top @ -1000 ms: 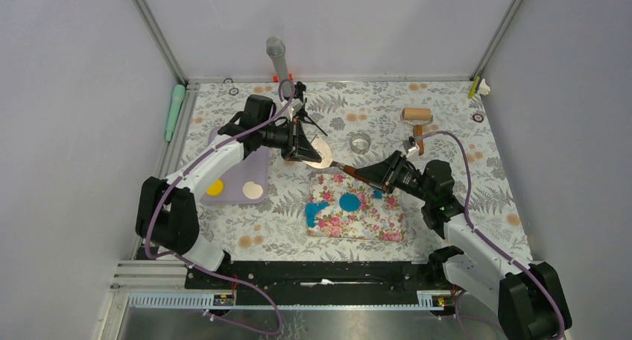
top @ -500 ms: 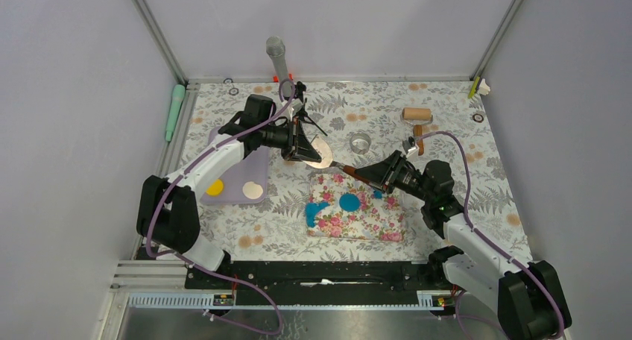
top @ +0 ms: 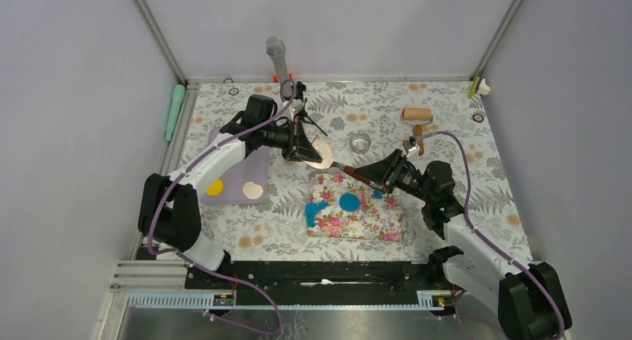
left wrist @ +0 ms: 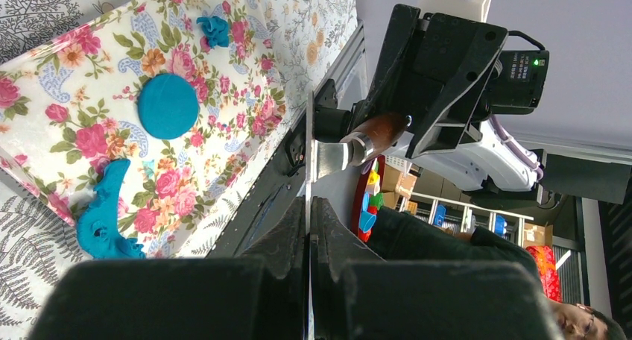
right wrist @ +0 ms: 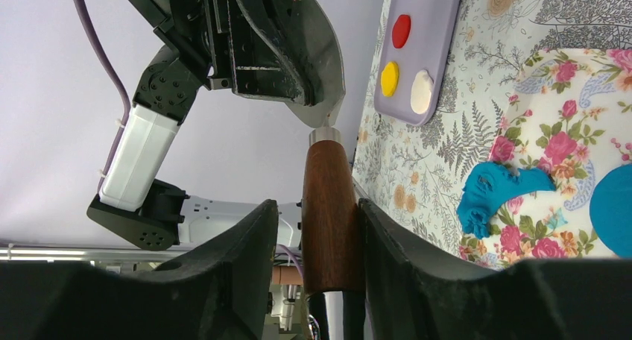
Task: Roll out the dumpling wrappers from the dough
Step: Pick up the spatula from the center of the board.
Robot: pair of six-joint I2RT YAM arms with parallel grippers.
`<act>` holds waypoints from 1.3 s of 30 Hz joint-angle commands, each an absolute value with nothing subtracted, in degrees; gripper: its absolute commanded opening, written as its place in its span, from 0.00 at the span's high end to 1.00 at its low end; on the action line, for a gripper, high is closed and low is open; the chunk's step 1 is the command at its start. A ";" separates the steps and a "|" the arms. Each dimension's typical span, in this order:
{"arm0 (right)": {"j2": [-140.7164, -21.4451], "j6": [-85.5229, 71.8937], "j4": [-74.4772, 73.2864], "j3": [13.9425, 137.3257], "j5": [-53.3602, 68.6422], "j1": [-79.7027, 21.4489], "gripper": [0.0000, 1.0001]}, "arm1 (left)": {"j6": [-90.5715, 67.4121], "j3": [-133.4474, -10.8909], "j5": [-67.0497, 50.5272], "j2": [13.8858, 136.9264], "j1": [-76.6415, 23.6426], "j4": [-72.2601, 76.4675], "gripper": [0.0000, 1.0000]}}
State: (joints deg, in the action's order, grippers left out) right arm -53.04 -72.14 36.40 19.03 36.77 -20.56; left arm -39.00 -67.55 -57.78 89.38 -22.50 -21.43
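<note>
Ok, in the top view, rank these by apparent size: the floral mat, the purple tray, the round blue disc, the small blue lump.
1. floral mat
2. purple tray, partly under the left arm, so close to the mat
3. round blue disc
4. small blue lump

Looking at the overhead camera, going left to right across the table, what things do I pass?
green tool → purple tray → ragged blue dough scrap → round blue disc → wooden roller → yellow clip
</note>
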 commanded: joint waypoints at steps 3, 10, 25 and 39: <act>-53.39 -73.22 42.61 19.73 37.88 -20.57 0.64 | -37.94 -70.05 -60.53 89.63 -23.33 -21.09 1.00; -52.58 -73.93 39.99 19.98 35.65 -20.57 1.00 | -38.03 -70.17 -60.65 90.09 -23.38 -21.02 0.96; -47.18 -44.72 -35.01 47.66 13.06 -20.57 1.00 | -41.82 -62.82 -37.97 84.73 -14.77 -23.62 0.32; -52.60 -38.57 -69.14 60.56 7.18 -20.52 1.00 | -33.61 -53.13 -4.23 73.15 -28.99 -20.22 0.24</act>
State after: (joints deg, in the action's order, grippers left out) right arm -52.84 -39.00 -60.60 59.44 9.52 -20.45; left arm -35.46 -57.34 -16.53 74.13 -23.57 -25.85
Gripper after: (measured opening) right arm 0.353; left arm 0.756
